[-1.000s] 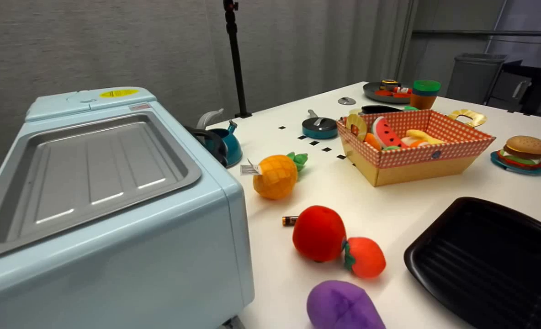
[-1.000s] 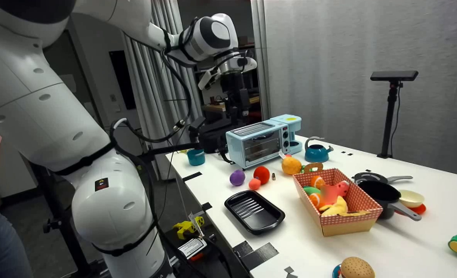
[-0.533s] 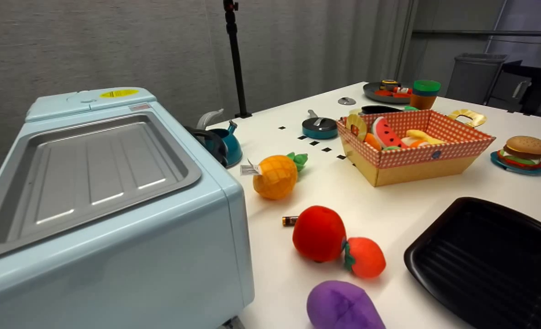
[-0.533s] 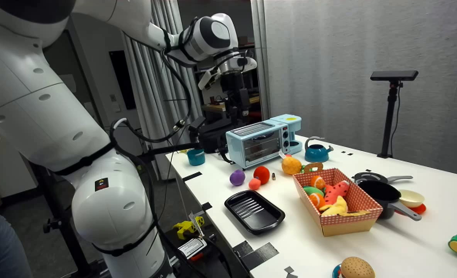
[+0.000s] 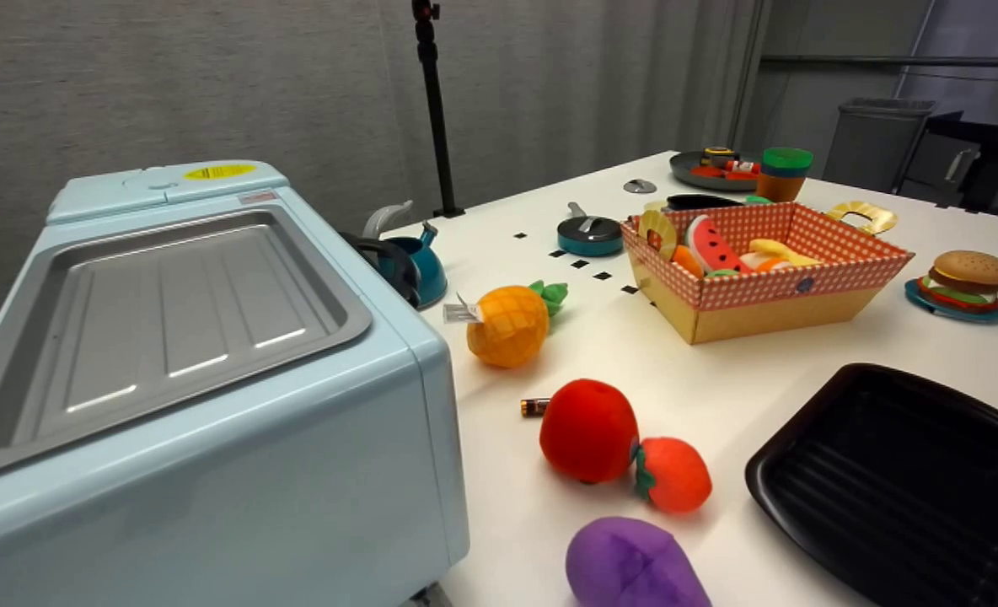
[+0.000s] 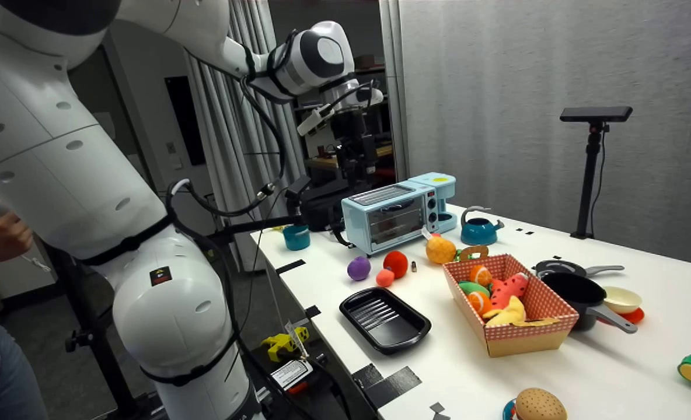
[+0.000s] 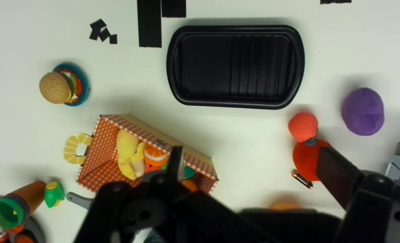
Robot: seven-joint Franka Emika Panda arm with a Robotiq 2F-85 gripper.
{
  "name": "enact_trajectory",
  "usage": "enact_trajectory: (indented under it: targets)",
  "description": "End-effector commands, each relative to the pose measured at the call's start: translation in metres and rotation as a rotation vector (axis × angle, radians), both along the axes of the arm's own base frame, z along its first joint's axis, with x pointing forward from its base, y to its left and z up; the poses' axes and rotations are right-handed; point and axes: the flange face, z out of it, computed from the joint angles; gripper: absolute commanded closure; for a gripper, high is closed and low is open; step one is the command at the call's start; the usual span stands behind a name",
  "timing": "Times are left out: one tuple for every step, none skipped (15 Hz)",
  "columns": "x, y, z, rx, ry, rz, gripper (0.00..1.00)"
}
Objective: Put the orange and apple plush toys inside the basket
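Note:
A round red plush toy, likely the apple (image 5: 587, 430), lies on the white table and touches a smaller coral-red plush with green leaves (image 5: 674, 476). Both also show in the wrist view, where a finger partly covers the red toy (image 7: 306, 158). The red-checked basket (image 5: 777, 316) holds orange plush pieces (image 6: 480, 275), a banana-like yellow plush and a watermelon slice. An orange slice face shows in the basket in the wrist view (image 7: 155, 156). My gripper (image 7: 254, 165) is open with nothing between its fingers. It hangs high above the table in an exterior view (image 6: 355, 157).
A blue toaster oven (image 6: 398, 213) stands near the red toys. A pineapple plush (image 5: 507, 327), battery (image 5: 534, 408), purple plush (image 5: 630, 561) and black tray (image 6: 385, 321) surround them. Pans (image 6: 576, 294) sit behind the basket; a toy burger (image 5: 969, 278) sits beside it.
The arm has shifted slightly, its upper link moving a little right and its wrist tilting a little in an exterior view. A person's hand has come up at the left edge. The toys have not moved.

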Motion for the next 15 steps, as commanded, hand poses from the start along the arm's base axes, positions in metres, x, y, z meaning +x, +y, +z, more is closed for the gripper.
enact_trajectory:
  targets:
    - [0.012,0.020,-0.009,0.089,-0.040,0.098,0.00]
    - [0.014,0.026,-0.012,0.107,-0.048,0.118,0.00]
    - [0.018,0.032,-0.016,0.123,-0.052,0.139,0.00]
    - [0.021,0.036,-0.020,0.137,-0.052,0.155,0.00]
    - [0.023,0.039,-0.025,0.154,-0.049,0.173,0.00]
    - [0.025,0.042,-0.029,0.168,-0.043,0.191,0.00]
    - [0.026,0.044,-0.032,0.182,-0.034,0.204,0.00]
    - [0.026,0.046,-0.035,0.196,-0.024,0.216,0.00]
    - [0.023,0.043,-0.033,0.149,-0.033,0.182,0.00]
    - [0.024,0.044,-0.036,0.158,-0.025,0.192,0.00]
    - [0.024,0.045,-0.038,0.162,-0.020,0.196,0.00]
    - [0.024,0.045,-0.038,0.163,-0.018,0.198,0.00]
    - [0.024,0.045,-0.038,0.163,-0.018,0.199,0.00]
    - [0.025,0.045,-0.038,0.163,-0.018,0.199,0.00]
    - [0.025,0.045,-0.038,0.163,-0.018,0.199,0.00]
